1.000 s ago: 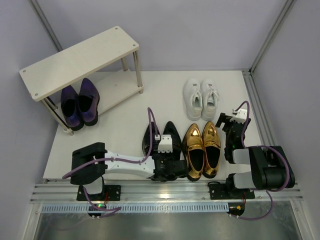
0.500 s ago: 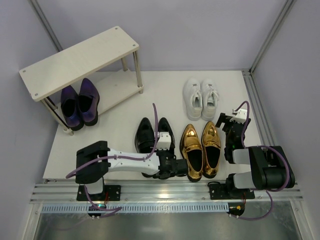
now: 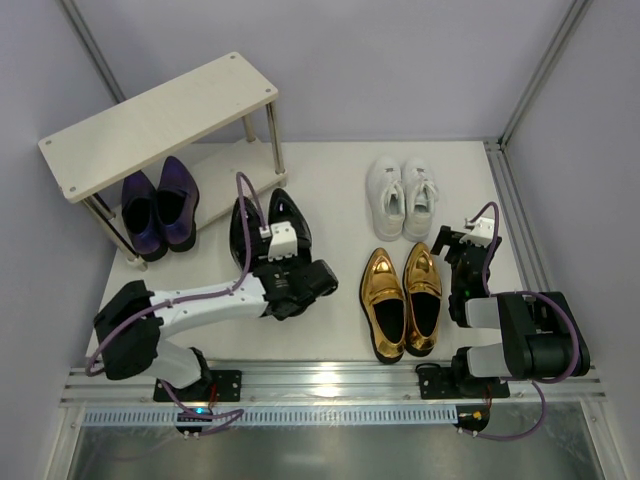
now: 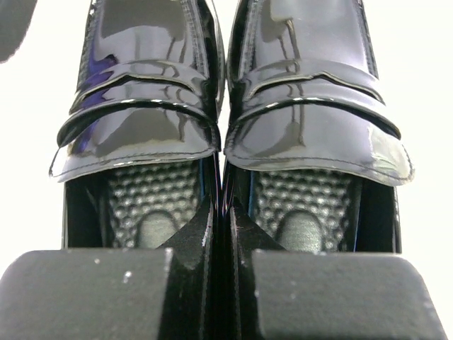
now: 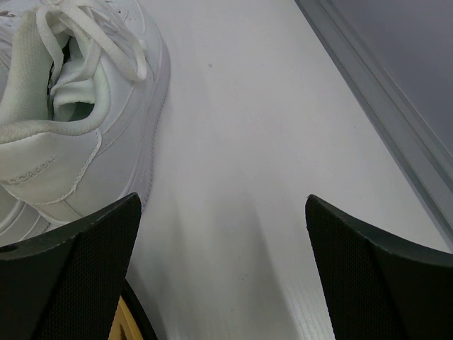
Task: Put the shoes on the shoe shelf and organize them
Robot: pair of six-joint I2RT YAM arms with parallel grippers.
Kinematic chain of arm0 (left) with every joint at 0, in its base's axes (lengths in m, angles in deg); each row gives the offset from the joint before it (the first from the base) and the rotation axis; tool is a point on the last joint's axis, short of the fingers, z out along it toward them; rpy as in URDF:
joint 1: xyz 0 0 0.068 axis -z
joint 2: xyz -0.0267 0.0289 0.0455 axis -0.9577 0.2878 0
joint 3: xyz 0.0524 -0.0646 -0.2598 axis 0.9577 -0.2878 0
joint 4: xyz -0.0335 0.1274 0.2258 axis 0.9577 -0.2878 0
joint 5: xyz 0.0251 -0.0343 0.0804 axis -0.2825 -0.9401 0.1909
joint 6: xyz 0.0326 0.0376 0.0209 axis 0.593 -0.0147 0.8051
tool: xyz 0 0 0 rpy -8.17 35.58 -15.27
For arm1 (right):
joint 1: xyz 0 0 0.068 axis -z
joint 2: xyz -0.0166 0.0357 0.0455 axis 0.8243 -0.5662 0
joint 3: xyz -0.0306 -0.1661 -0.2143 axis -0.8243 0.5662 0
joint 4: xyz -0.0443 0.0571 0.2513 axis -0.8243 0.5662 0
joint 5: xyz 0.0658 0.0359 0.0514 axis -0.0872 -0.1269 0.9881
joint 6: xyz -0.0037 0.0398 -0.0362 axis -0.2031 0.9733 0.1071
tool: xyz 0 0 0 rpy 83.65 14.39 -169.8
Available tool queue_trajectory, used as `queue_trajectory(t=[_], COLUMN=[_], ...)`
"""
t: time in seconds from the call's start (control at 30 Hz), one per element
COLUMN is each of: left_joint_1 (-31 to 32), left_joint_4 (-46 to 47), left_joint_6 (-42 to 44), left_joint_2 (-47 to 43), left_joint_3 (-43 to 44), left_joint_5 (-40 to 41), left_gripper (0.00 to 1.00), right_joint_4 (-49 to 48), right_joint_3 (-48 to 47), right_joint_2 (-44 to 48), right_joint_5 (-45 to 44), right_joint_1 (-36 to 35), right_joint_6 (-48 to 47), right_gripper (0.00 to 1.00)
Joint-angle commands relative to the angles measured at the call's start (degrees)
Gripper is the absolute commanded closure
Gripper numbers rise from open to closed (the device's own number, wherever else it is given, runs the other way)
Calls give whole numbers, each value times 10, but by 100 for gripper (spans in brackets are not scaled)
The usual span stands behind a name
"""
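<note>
We see the left hand [image 3: 279, 262] [image 4: 225, 287] closed almost fully, pinching the two touching inner walls of the black dress shoes [image 3: 246, 222] [image 4: 304, 106] at their heel ends. The pair hangs side by side with toes pointing at the shoe shelf [image 3: 160, 120], just in front of its right half. The shelf's front right leg [image 3: 273, 140] stands close behind the toes. The purple dress shoes [image 3: 158, 208] fill the left part of the lower board, heels toward us.

To the right, well apart, the gold loafers [image 3: 405, 295] lie on the counter [image 3: 330, 170], with the white sneakers [image 3: 402, 195] [image 5: 78, 92] behind them. The right hand [image 3: 470, 252] [image 5: 223, 273] hangs beside the sneakers, its fingers spread wide and gripping nothing.

From above, the left wrist covers the black pair's heels. In the wrist view their toes are cut off at the top edge. The black pair is lifted off the counter. The top board hides much of the lower one.
</note>
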Motion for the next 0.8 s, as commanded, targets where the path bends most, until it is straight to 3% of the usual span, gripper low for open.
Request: queue_trajectory(t=[0.0,0.07,0.23,0.5,0.77], left_joint_1=[-54,-116,-190,-296,-365], left_joint_4=[278,358,436,496,630], left_joint_6=[248,326,437,496,555], left_joint_2=[-85,-98,-76,-10,61], left_joint_3=[-47,-68,-38,34,71], left_joint_5=[83,50,4,-73,-131], left_gripper=[100,100,100,100,100], right_joint_4=[-47,-47,-48,-48,-47], right_joint_3=[-10,-10,-10,-10,-10], right_joint_2=[1,1,2,1,2], right_joint_5=[-1,0,-1,-1,-1], right_joint_1=[-3,-2,-3,-3,-3], right_joint_6=[0,0,1,0,0], right_gripper=[3,3,3,3,3])
